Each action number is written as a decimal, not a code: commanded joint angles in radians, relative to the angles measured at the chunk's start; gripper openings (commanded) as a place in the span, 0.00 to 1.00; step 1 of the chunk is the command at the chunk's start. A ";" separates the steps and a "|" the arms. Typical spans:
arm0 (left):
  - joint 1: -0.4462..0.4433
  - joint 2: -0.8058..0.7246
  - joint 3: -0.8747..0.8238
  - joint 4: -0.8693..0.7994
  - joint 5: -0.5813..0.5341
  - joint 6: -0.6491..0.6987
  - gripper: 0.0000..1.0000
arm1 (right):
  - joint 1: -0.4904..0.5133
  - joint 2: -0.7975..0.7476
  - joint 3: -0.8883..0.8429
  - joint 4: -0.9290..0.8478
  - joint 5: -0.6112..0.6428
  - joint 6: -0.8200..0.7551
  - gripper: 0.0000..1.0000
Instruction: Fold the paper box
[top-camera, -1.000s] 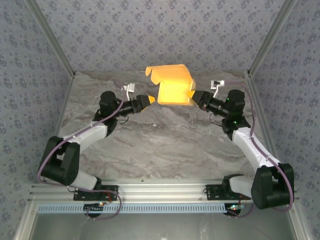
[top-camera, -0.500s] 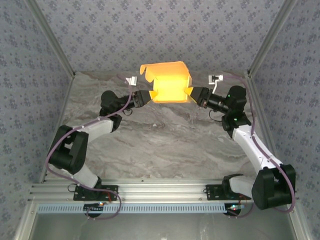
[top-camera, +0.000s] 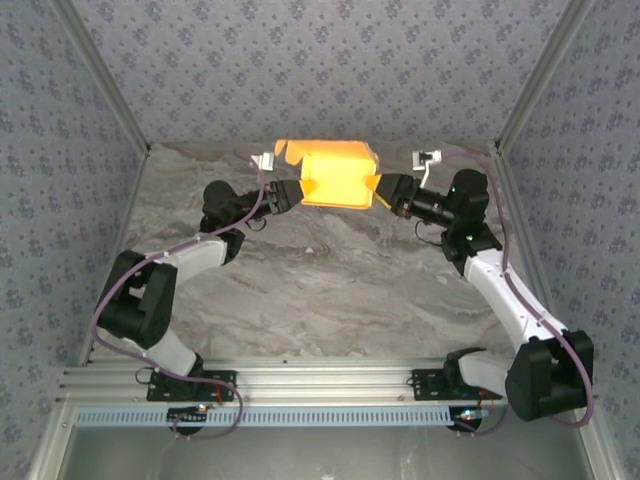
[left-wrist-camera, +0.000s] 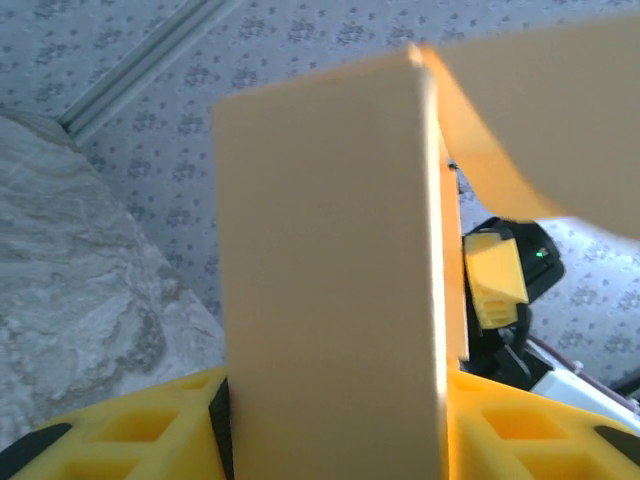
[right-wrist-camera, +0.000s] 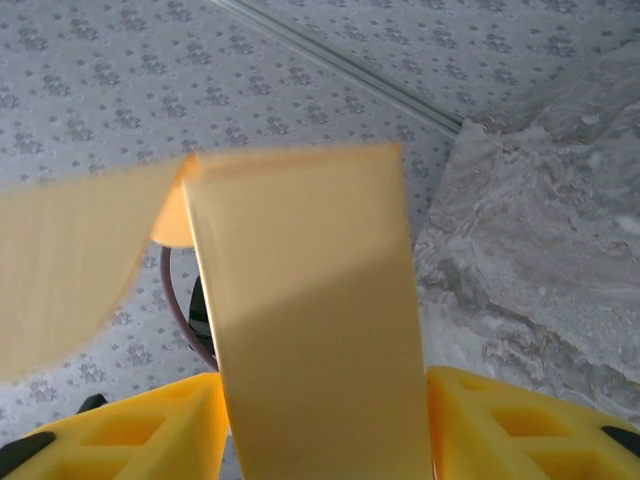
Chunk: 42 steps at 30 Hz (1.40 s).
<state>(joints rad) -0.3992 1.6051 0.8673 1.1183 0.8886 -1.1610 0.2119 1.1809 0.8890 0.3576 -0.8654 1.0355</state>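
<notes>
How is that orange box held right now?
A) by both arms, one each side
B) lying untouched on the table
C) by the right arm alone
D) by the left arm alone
A: the paper box sits between the left gripper and the right gripper, each gripping one side.

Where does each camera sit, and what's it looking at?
Top external: above and behind, looking down at the grey marbled table; left arm and right arm hold the yellow-orange thin card box.
Left wrist: on its arm, facing one box panel; yellow jaws below.
Right wrist: on its arm, facing the opposite panel; yellow jaws below.
All three share the box.
</notes>
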 joint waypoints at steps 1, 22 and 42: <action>0.004 -0.050 -0.014 -0.062 -0.039 0.082 0.48 | 0.006 -0.020 0.036 -0.077 0.029 -0.039 0.58; -0.002 -0.094 -0.018 -0.262 -0.174 0.083 0.39 | 0.067 0.035 0.067 -0.197 0.185 -0.142 0.82; -0.016 -0.198 -0.018 -0.560 -0.322 0.241 0.36 | 0.166 0.048 0.000 -0.169 0.249 -0.131 0.78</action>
<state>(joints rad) -0.4091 1.4517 0.8383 0.6022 0.5995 -0.9688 0.3698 1.2419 0.9024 0.2104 -0.6533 0.9257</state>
